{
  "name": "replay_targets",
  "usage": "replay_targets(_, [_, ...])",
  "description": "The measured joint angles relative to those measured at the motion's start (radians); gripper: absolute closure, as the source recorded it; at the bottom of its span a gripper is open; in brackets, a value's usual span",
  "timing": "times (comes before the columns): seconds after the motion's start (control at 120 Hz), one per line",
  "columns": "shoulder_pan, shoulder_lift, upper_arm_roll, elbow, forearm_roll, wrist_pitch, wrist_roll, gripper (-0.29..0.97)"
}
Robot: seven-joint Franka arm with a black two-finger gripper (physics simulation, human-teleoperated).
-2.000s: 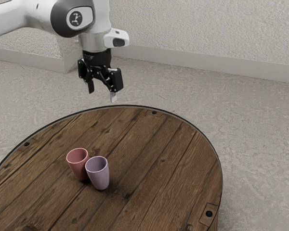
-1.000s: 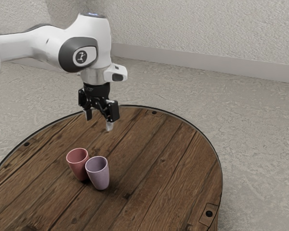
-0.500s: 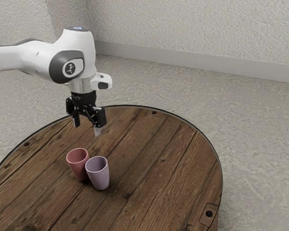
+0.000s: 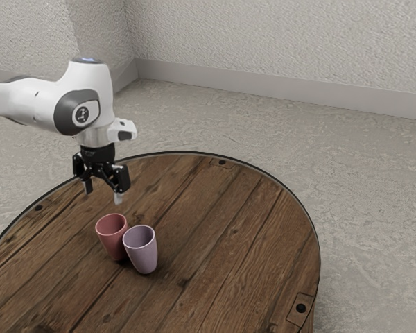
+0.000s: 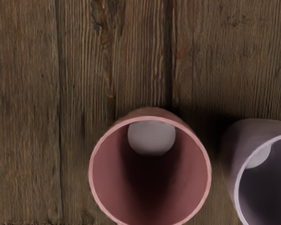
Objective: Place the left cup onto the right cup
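A pink cup (image 4: 111, 235) stands upright on the round wooden table (image 4: 222, 229), touching a mauve cup (image 4: 141, 248) on its right in the exterior view. My gripper (image 4: 102, 193) hangs open a short way above the pink cup, with nothing between its fingers. From the wrist view I look straight down into the pink cup (image 5: 150, 176), with the mauve cup (image 5: 262, 173) beside it.
The table's dark rim (image 4: 301, 208) curves round at the exterior view's right, with bolts (image 4: 301, 307) set near it. Grey carpet and a white skirting board lie beyond.
My arm has swung down and toward the exterior view's left, from high above the table's far edge to just over the pink cup. The cups have not moved.
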Motion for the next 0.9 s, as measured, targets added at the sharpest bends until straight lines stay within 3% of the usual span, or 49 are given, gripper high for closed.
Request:
replay_targets(0.333, [0.071,0.022,0.000,-0.039,0.005,0.052,0.006,0.00])
replay_targets(0.608, [-0.002,0.060,-0.001,-0.039,0.006,0.077,0.008,0.00])
replay_targets(0.9, [0.012,0.073,-0.001,-0.038,0.007,0.094,0.010,0.00])
